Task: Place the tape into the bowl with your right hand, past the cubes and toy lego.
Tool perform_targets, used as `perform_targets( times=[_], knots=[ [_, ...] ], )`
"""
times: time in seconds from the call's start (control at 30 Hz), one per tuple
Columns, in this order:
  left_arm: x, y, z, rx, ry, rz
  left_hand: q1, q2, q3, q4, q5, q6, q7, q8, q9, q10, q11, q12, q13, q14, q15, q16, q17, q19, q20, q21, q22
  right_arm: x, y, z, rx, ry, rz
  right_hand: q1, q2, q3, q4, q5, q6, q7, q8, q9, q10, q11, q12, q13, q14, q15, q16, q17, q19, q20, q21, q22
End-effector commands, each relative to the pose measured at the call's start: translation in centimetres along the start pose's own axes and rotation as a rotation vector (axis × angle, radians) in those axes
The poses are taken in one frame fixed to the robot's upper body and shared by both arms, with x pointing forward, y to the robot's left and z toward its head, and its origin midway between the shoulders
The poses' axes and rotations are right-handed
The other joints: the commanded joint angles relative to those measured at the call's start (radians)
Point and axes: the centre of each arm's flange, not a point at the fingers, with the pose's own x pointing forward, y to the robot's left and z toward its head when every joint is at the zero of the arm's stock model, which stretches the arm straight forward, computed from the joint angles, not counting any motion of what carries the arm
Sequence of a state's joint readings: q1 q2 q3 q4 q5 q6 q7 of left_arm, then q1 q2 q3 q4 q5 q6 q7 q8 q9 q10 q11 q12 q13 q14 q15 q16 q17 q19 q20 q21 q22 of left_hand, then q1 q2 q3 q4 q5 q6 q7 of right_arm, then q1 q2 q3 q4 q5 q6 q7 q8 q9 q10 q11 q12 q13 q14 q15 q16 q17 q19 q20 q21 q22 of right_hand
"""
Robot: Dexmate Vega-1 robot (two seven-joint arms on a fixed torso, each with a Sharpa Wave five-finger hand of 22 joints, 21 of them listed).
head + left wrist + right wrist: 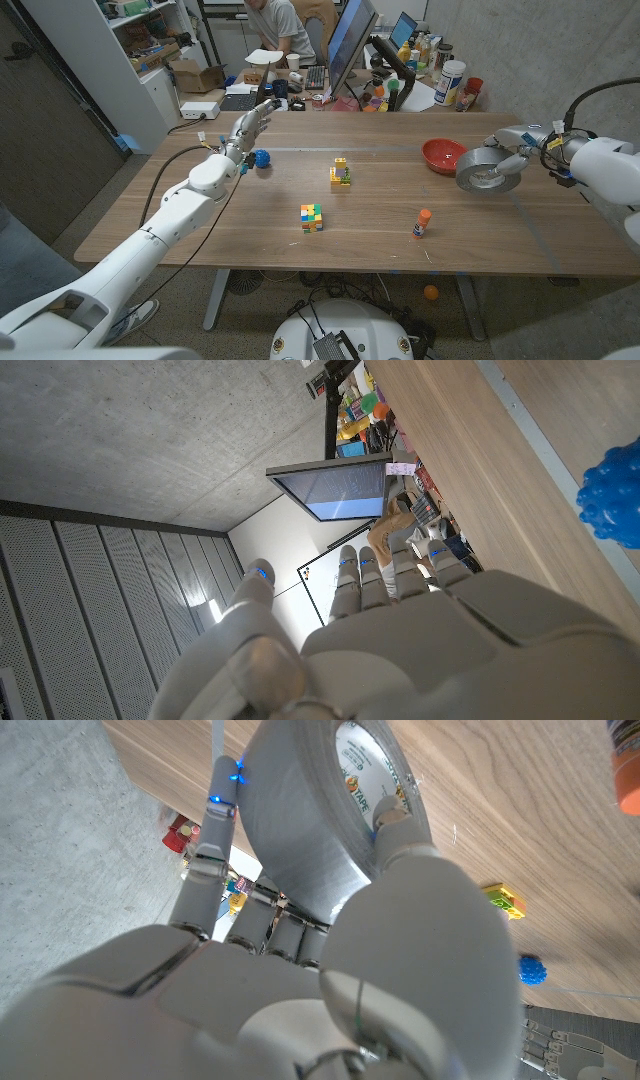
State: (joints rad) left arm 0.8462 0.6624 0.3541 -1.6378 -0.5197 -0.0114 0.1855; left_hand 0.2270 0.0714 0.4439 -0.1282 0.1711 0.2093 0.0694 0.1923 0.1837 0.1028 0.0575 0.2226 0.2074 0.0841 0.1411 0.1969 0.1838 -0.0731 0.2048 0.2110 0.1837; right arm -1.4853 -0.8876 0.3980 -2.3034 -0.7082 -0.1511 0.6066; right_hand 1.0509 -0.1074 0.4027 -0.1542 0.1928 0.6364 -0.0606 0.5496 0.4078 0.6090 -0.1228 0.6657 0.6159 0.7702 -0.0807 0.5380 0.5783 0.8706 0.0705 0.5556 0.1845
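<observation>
My right hand (524, 143) grips a grey roll of duct tape (489, 169) at the table's right side, lifted just right of the red bowl (443, 155). In the right wrist view the tape (330, 800) sits between the fingers and thumb of the right hand (300, 970). A multicoloured cube (312, 217) lies mid-table, and a yellow-green toy lego (341, 173) stands behind it. My left hand (247, 128) is raised over the far left of the table with its fingers extended and apart, holding nothing; a blue ball (262, 158) lies just beside it.
An orange-capped glue stick (422, 223) stands near the front right. A person sits behind the table's far edge among monitors (350, 40), bottles and boxes. The blue ball (612, 495) shows beside the left hand (400, 630) in the left wrist view.
</observation>
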Motion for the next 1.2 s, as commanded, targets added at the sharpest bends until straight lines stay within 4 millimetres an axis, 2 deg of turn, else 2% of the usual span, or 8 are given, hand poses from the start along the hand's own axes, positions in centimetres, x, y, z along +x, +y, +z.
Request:
perform_targets(
  times=[0.03,0.5,0.57,0.9,1.2],
  knots=[
    [-0.5,1.1,0.1,0.013,-0.006,0.014,0.003,0.006,0.003,-0.001,0.002,0.004,0.0,0.005,0.003,0.004,0.007,0.005,0.002,-0.001,0.012,0.005,0.006,0.001,0.007,0.006,0.005,1.7,-1.0,1.2,0.005,-0.027,-0.039,0.24,0.248,-0.001,-0.001,0.01,0.124,-0.116,-0.002,0.003,0.005,0.002,-0.002,0.002,0.009,-0.113,-0.003,0.003,0.147,-0.159,0.007,0.005],
    [-0.9,1.9,-0.3,0.005,0.004,0.032,0.002,0.006,0.003,-0.001,0.002,0.01,-0.004,0.007,0.003,0.01,0.009,0.008,0.004,-0.008,0.014,0.002,0.007,-0.006,0.008,0.003,0.006,2.9,-2.5,1.8,-0.026,-0.058,-0.079,0.248,0.253,-0.002,-0.001,0.014,0.134,-0.111,-0.002,0.0,0.008,0.003,-0.004,0.003,0.02,-0.113,-0.009,0.015,0.145,-0.161,0.019,0.004],
    [-0.9,1.9,-0.4,-0.006,0.007,0.037,0.002,0.006,0.003,-0.001,0.002,0.011,-0.004,0.007,0.003,0.01,0.01,0.009,0.005,-0.008,0.014,0.002,0.008,-0.008,0.008,0.002,0.006,3.1,-2.7,1.9,-0.026,-0.063,-0.078,0.249,0.255,-0.001,-0.001,0.016,0.133,-0.112,-0.002,-0.001,0.011,-0.016,-0.001,0.007,0.022,-0.113,-0.011,0.018,0.143,-0.161,0.021,0.004],
    [-1.2,2.0,-0.5,-0.018,0.003,0.05,0.001,0.005,0.003,0.0,0.001,0.012,-0.004,0.007,0.004,0.015,0.013,0.011,0.007,-0.013,0.017,0.0,0.009,-0.025,0.008,-0.004,0.007,4.7,-3.8,1.9,-0.039,-0.089,-0.087,0.251,0.253,-0.002,-0.001,0.02,0.127,-0.108,-0.007,-0.004,0.018,-0.016,-0.004,0.002,0.028,-0.112,-0.017,0.028,0.142,-0.16,0.03,0.004],
    [-1.6,1.8,-0.5,-0.02,-0.001,0.059,0.001,0.005,0.003,0.0,0.001,0.013,-0.003,0.006,0.004,0.021,0.009,0.014,0.008,-0.024,0.014,-0.003,0.009,-0.028,0.008,-0.005,0.008,5.8,-4.0,1.9,-0.044,-0.107,-0.091,0.249,0.256,-0.003,0.002,0.022,0.131,-0.106,-0.007,-0.006,0.021,-0.015,-0.004,0.004,0.033,-0.111,-0.023,0.035,0.14,-0.161,0.038,0.003]
  ],
)
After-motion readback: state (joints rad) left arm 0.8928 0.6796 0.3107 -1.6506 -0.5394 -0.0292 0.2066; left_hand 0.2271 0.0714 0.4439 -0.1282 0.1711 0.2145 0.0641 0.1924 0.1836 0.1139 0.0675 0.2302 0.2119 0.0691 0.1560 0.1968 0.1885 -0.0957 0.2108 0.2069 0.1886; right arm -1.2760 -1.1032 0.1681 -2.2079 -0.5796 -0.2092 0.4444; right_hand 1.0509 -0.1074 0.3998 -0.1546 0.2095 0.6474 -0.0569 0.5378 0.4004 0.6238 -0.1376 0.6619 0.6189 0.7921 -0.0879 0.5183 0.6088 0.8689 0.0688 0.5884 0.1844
